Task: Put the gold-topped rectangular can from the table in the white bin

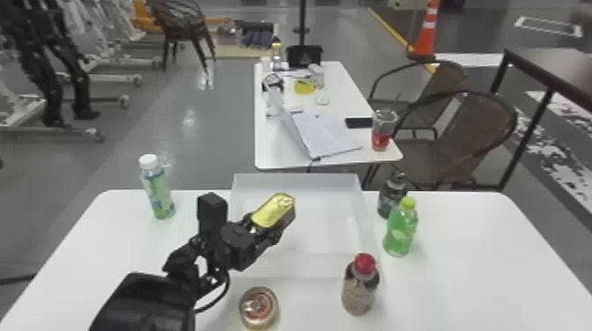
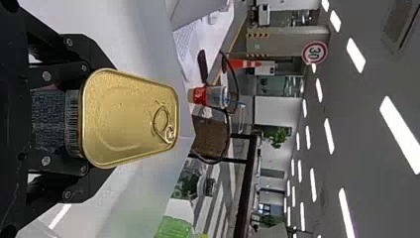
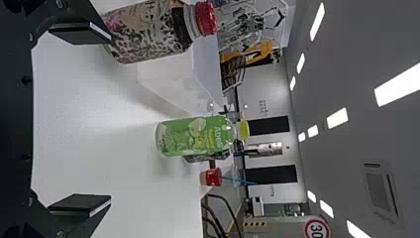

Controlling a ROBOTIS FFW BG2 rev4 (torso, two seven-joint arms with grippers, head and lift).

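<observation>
In the head view my left gripper (image 1: 264,229) is shut on the gold-topped rectangular can (image 1: 274,210), which it holds over the left part of the white bin (image 1: 326,229). The left wrist view has the can (image 2: 130,119) with its gold lid and ring pull facing outward, its dark sides pinched in my left gripper (image 2: 74,119). My right gripper (image 3: 81,119) is open over the table's right side in the right wrist view, nothing between its fingers.
A round-topped can (image 1: 259,308) and a red-capped bottle (image 1: 361,286) stand near the bin's front. Right of the bin are a green bottle (image 1: 401,229) and a dark bottle (image 1: 392,196). A white-capped bottle (image 1: 157,189) is at back left.
</observation>
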